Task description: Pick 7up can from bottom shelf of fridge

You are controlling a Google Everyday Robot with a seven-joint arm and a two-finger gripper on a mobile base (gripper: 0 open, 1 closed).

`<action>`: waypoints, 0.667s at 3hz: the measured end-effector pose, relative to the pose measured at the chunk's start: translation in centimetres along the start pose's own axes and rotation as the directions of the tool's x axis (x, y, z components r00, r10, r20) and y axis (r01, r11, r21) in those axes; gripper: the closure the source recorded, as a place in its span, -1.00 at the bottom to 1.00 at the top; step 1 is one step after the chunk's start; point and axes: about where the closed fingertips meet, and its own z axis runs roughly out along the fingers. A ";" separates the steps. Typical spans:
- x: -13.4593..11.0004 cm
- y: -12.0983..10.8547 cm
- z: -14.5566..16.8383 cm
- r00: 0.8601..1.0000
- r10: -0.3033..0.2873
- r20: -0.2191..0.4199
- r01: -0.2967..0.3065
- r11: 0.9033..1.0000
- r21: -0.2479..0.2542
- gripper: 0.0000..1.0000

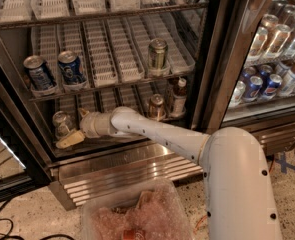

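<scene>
Inside the fridge [222, 59], on the bottom shelf [94, 102], the claw [71, 128] gapes open beside the 7up can [62, 123]; centre the can between the fingers [69, 139] before closing.

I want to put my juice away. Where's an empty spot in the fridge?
The middle shelf has bare white lanes between the two Pepsi cans and the green can. The bottom shelf is only partly filled: the gripper is at the 7up can on the left, a brown can and a bottle stand right.
</scene>
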 end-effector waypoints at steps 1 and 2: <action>-0.6 -0.4 1.4 0.999 -0.015 0.040 0.016 1.000 -0.016 -1.00; -1.1 -0.5 2.5 0.997 -0.021 0.071 0.023 0.999 -0.032 -1.00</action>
